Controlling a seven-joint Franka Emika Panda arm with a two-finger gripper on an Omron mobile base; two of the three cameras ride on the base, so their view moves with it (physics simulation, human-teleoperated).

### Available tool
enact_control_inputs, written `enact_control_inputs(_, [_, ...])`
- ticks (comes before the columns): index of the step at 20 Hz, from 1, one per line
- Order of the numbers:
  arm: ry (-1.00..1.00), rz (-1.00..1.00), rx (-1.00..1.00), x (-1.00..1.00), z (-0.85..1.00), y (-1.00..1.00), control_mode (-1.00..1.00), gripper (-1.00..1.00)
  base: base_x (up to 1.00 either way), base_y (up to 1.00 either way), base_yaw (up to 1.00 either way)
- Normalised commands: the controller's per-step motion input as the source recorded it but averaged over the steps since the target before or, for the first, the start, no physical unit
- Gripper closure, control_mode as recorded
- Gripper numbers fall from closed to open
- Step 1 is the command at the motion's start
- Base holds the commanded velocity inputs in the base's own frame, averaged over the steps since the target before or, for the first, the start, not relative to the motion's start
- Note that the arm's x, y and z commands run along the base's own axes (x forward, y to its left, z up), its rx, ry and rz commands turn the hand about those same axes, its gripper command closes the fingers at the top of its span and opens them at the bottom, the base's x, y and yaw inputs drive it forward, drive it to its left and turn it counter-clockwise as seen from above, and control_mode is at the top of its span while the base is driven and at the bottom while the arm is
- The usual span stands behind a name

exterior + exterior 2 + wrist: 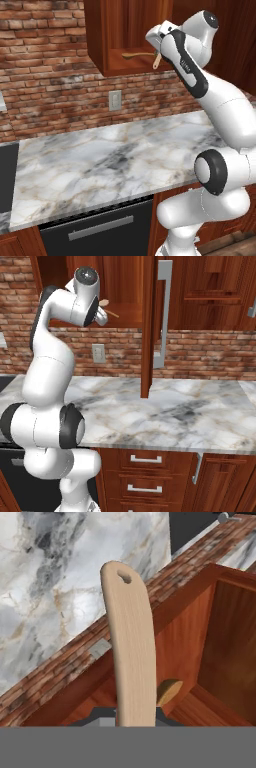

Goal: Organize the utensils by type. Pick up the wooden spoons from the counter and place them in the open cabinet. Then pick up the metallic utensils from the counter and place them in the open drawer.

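Counter (100, 160): bare marble nearest the base, below the cabinet.
Gripper (159, 47): raised at the open cabinet's mouth, clenched on the tan spoon (130, 662), whose handle points away from the hand.
Cabinet (107, 47): open, on the brick wall.
Second spoon (136, 54): lying on the cabinet shelf, behind the gripper.

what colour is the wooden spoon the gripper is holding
Pale tan wood, plain and unpatterned; the long-handled wooden spoon shows best in the hand view.

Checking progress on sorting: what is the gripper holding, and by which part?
The gripper is shut on the pale tan wooden spoon, gripping it partway along the handle.
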Motion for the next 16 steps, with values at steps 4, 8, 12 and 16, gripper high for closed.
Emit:
enact_control_inputs(4, [0.00, 0.00, 0.00, 0.47, 0.00, 0.00, -1.00, 1.00, 0.00, 0.00, 0.00])
enact_control_inputs(8, [-0.03, 0.00, 0.00, 0.36, 0.00, 0.01, -1.00, 1.00, 0.00, 0.00, 0.00])
enact_control_inputs(12, [-0.02, 0.00, 0.00, 0.34, 0.00, 0.04, -1.00, 1.00, 0.00, 0.00, 0.00])
enact_control_inputs(16, [0.00, 0.00, 0.00, 0.42, -0.09, 0.08, -1.00, 1.00, 0.00, 0.00, 0.00])
